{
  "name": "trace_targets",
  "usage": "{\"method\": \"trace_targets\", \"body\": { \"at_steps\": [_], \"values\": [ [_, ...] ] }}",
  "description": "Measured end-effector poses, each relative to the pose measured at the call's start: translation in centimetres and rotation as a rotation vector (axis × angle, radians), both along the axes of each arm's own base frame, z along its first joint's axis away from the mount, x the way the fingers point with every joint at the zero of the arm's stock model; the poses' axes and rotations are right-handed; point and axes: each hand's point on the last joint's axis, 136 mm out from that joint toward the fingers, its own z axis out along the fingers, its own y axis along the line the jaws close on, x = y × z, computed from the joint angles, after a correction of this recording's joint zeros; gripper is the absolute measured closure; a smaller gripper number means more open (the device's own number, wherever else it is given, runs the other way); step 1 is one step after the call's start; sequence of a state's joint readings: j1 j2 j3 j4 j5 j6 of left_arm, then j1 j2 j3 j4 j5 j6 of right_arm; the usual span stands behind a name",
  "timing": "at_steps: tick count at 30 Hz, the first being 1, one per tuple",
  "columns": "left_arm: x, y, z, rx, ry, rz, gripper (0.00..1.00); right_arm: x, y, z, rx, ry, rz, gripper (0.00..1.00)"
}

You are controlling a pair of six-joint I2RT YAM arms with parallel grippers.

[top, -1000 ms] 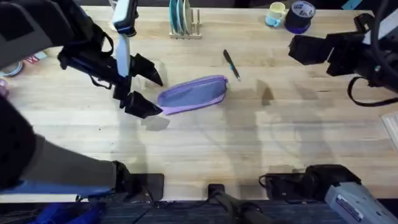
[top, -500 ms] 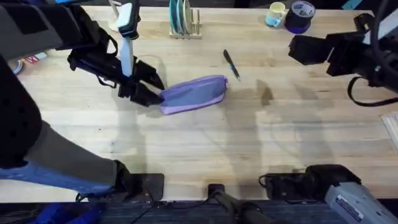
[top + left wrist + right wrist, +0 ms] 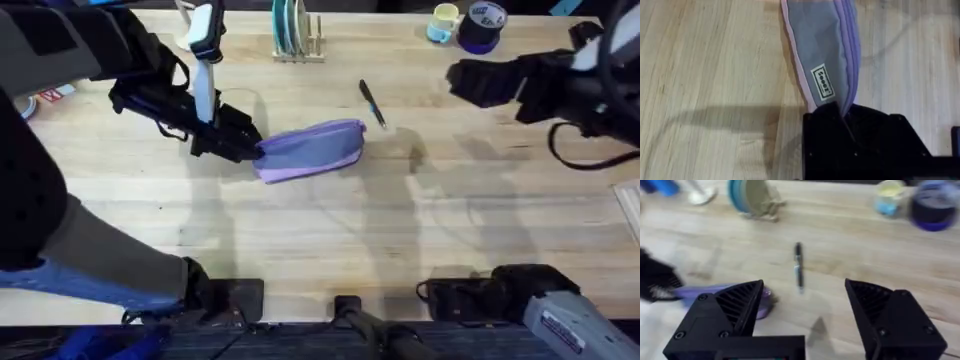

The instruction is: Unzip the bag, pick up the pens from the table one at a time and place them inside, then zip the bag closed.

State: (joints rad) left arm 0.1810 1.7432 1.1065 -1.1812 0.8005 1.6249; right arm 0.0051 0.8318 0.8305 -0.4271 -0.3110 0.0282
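At the left gripper [image 3: 248,148], the black fingers are closed on the near end of the bag [image 3: 312,150]. From the left wrist camera, that end of the bag [image 3: 822,55] runs straight into the gripper [image 3: 847,112], with the fabric pinched between the fingers; a small label patch [image 3: 822,82] sits on the side panel just ahead of the grip. The zipper edge lies along one side of the pouch; whether it is open or closed cannot be determined. The bag rests on the table [image 3: 320,250] and extends away from the left gripper toward the centre.

Beyond the bag's far end, slightly apart from it, a single dark pen [image 3: 372,103] lies flat on the wood. It touches nothing.

The right gripper [image 3: 462,80] is raised above the table, well apart from the pen and the bag, on the far side of both from the left gripper. From the right wrist camera, its fingers [image 3: 735,305] are spread wide with nothing between them; the pen [image 3: 798,265] appears in the gap ahead, and the bag's end [image 3: 715,292] shows beside one finger.

Farther off, along the back edge, stand a plate rack [image 3: 294,32], a yellow mug [image 3: 443,20] and a dark blue tape roll [image 3: 482,26].
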Motion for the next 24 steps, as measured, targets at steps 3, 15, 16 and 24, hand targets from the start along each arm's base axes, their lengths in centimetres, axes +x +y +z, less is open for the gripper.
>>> {"method": "trace_targets", "body": {
  "at_steps": [3,15,16,24],
  "values": [
    [0.0,0.0,0.0,0.000,-0.001,0.000,0.955,0.2,1.8,-1.2,0.059,0.062,0.094,0.006],
    [0.0,0.0,0.0,0.000,0.000,0.000,0.956,0.2,7.1,-7.1,0.339,0.378,0.378,0.006],
    [0.0,0.0,0.0,0.000,0.000,0.000,0.956,0.2,7.2,-7.4,0.348,0.390,0.383,0.006],
    [0.0,0.0,0.0,0.000,0.000,0.000,0.956,0.3,7.5,-8.8,0.381,0.452,0.393,0.005]
  ]
}}
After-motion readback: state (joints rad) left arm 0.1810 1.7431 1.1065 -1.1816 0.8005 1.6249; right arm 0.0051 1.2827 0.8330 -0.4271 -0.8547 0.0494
